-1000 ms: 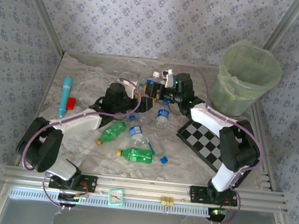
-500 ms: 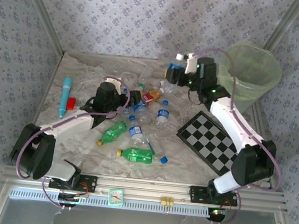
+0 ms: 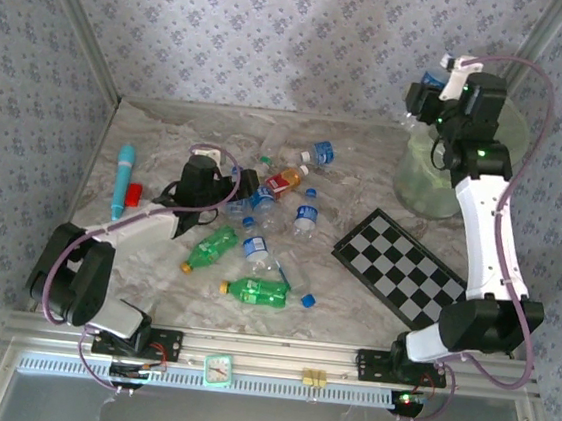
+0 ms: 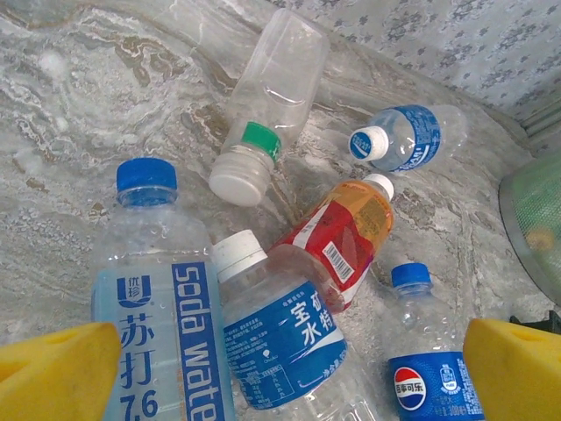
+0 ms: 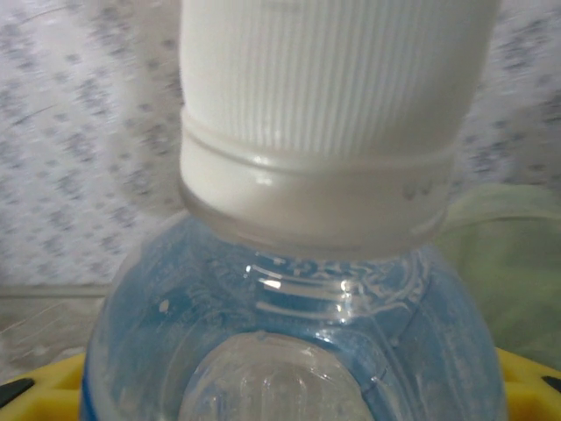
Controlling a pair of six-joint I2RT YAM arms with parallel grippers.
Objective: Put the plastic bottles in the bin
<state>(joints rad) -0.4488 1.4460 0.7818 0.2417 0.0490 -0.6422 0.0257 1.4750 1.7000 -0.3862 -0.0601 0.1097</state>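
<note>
My right gripper (image 3: pixel 430 90) is raised at the left rim of the pale-green bin (image 3: pixel 417 177) and is shut on a blue-tinted bottle (image 5: pixel 294 333) with a white cap. My left gripper (image 3: pixel 248 184) hangs open low over the pile, yellow pads (image 4: pixel 54 373) wide apart. Between them lie a soda water bottle (image 4: pixel 158 298), a white-capped blue-label bottle (image 4: pixel 282 338) and a Pepsi bottle (image 4: pixel 431 373). Beyond are the red-orange labelled bottle (image 4: pixel 344 232), a clear bottle (image 4: pixel 270 96) and another blue-label one (image 4: pixel 408 136). Two green bottles (image 3: pixel 215 247) (image 3: pixel 257 292) lie nearer the front.
A black-and-white checkerboard (image 3: pixel 401 268) lies tilted at the right front. A turquoise pen-like tube (image 3: pixel 123 179) and a small red piece (image 3: pixel 134 193) sit at the left. A clear bottle with a blue cap (image 3: pixel 308 300) rests by the front green bottle. Patterned walls close in on three sides.
The right arm has lifted a bottle out of the pile and swung it up and right to the bin's rim. The left gripper has shifted slightly left over the pile.
</note>
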